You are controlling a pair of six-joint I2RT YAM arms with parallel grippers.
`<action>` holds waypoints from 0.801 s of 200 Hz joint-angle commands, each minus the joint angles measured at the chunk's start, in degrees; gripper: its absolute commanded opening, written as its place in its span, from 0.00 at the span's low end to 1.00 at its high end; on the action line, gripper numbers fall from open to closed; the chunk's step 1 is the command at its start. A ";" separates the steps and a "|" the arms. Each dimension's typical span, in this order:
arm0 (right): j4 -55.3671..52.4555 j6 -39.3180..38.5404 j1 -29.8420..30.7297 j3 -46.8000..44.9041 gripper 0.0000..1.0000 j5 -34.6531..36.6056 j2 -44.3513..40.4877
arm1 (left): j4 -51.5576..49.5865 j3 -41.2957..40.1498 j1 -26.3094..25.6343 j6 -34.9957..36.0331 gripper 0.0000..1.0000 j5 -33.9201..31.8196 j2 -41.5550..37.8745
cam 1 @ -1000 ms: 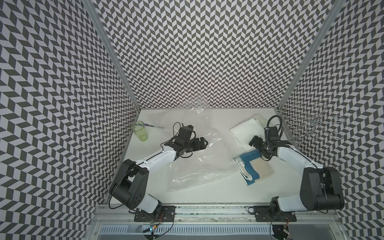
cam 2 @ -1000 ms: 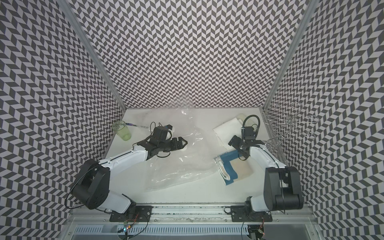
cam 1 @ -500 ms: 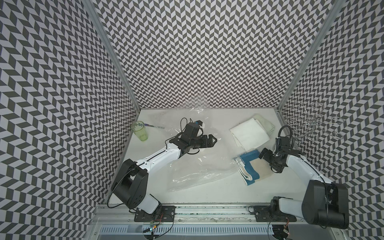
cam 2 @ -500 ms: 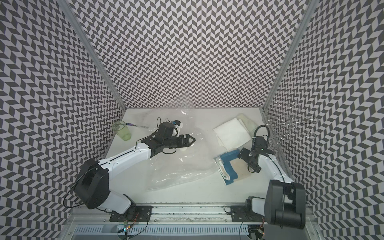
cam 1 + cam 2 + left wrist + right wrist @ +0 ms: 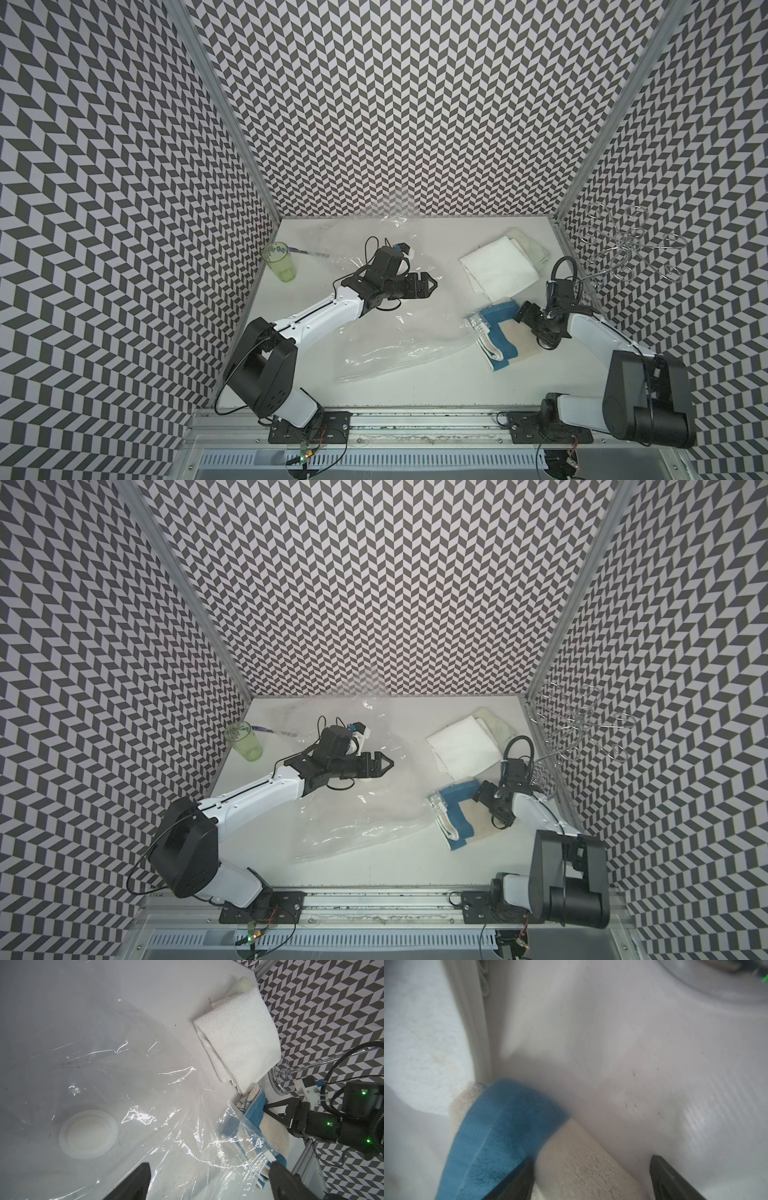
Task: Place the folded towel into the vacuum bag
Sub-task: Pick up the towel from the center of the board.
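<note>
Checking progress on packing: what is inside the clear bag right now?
Nothing fills the vacuum bag; bare table shows through it. Its mouth overlaps one corner of the blue-and-beige towel, inside or merely beneath, I cannot tell. The rest of the towel lies outside.

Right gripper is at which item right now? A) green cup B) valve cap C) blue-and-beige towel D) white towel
C: the right gripper, jaws apart, straddles the beige edge of the blue-and-beige towel, as both top views and the right wrist view show.

Folded towel (image 5: 500, 1136) blurred close-up; right gripper (image 5: 591, 1169) mostly beyond view's edge
</note>
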 commanded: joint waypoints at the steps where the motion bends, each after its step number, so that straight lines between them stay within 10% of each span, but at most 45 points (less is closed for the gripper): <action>1: 0.29 3.48 0.56 -3.14 0.73 -0.80 -2.76 | -0.95 2.05 -0.18 0.99 0.91 -0.25 -0.81; 29: -0.53 5.88 0.55 -4.46 0.60 -0.26 -6.33 | -0.93 2.53 -0.19 0.95 0.91 0.08 -0.82; 66: 0.75 2.67 0.95 -4.09 0.91 -5.41 -7.95 | -1.16 3.79 -0.70 1.13 0.91 0.58 -0.47; 100: 3.05 3.10 4.96 -5.60 0.89 -2.02 -3.64 | -1.27 4.57 -1.32 1.21 0.91 0.65 0.49; 160: -0.20 7.73 12.62 -4.47 0.23 7.45 -10.31 | -1.72 4.47 -0.46 2.55 0.91 0.48 0.50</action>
